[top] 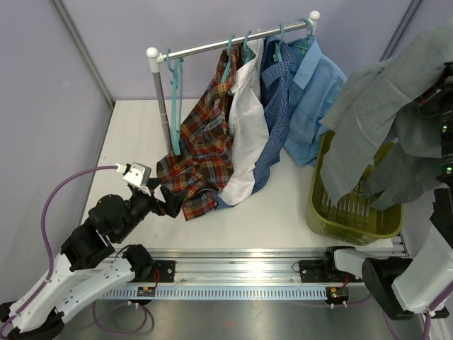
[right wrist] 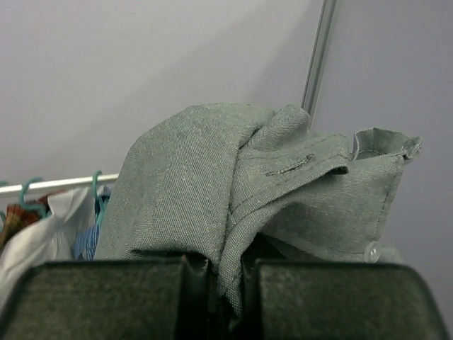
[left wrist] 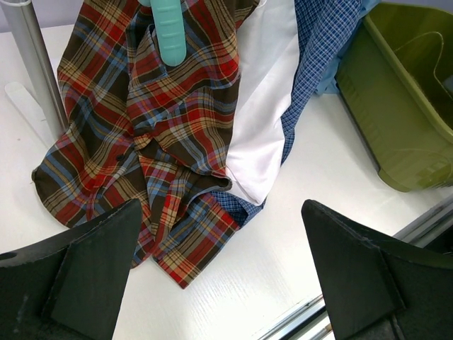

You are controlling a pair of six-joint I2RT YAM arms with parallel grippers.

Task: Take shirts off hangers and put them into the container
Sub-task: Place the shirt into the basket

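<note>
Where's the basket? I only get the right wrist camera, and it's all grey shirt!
Observer: The green basket sits at the right side of the table, and the grey shirt pinched in the right gripper dangles over it.
Operator: How many shirts hang on the rail?
Observer: Four on the rail: the plaid shirt, white shirt, blue-check shirt and light blue shirt.
Operator: What's the other arm doing?
Observer: The left gripper is open, well above the table, close to the plaid shirt's hem.
</note>
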